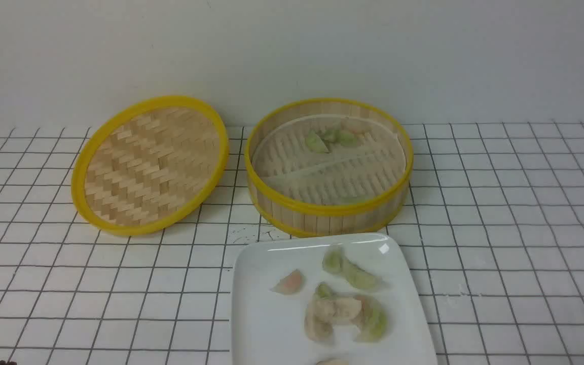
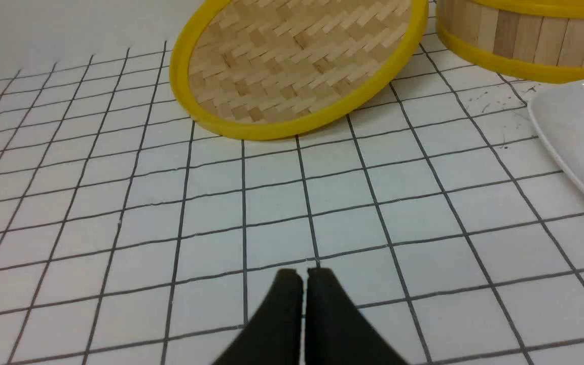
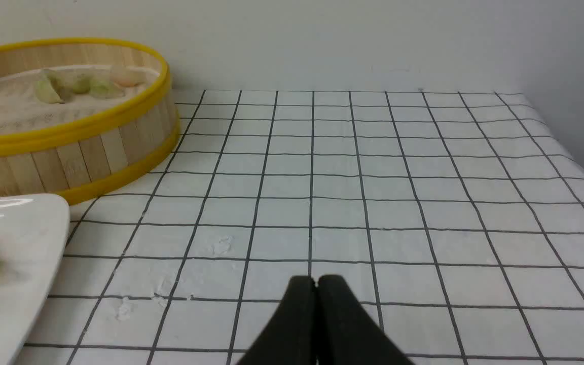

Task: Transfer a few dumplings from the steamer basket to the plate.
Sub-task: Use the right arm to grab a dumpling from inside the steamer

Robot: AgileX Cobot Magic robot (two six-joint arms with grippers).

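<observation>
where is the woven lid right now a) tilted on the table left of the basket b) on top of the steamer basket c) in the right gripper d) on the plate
a: the woven lid sits tilted on the table left of the steamer basket, whose open top shows dumplings inside.

White table point(image 1: 500, 203) with black grid; tan slatted basket point(image 1: 330, 218), yellow rims; lid point(image 1: 150, 162) woven in tan herringbone, yellow rim; white plate point(image 1: 261, 314); dumplings point(image 1: 345, 309) pale green, pinkish, whitish
</observation>
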